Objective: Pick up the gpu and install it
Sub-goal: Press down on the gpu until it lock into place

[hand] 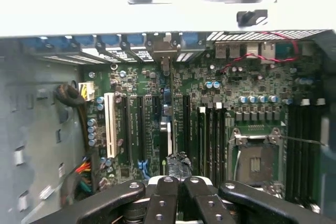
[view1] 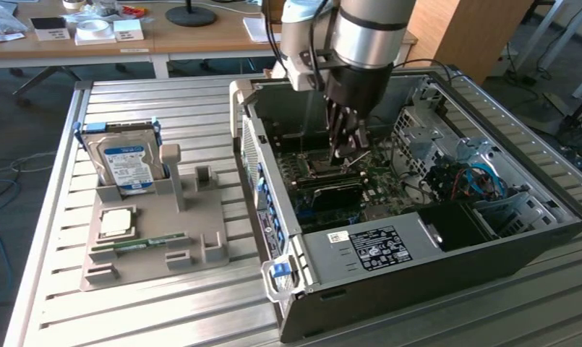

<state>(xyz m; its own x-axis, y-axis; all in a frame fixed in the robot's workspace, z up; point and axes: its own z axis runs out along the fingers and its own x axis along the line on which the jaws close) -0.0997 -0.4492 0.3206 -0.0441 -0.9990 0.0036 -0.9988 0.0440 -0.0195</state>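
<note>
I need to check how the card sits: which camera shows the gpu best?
The wrist view: the gpu stands edge-on over the motherboard slots, above the shut gripper. In the exterior view the gripper reaches into the computer case, the card barely visible.

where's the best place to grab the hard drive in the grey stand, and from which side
Probably its free top edge, pinching the two broad faces, coming down from above. The hard drive stands upright in the grey stand, lower end sunk in its slot, blue rails on its narrow sides.
</note>
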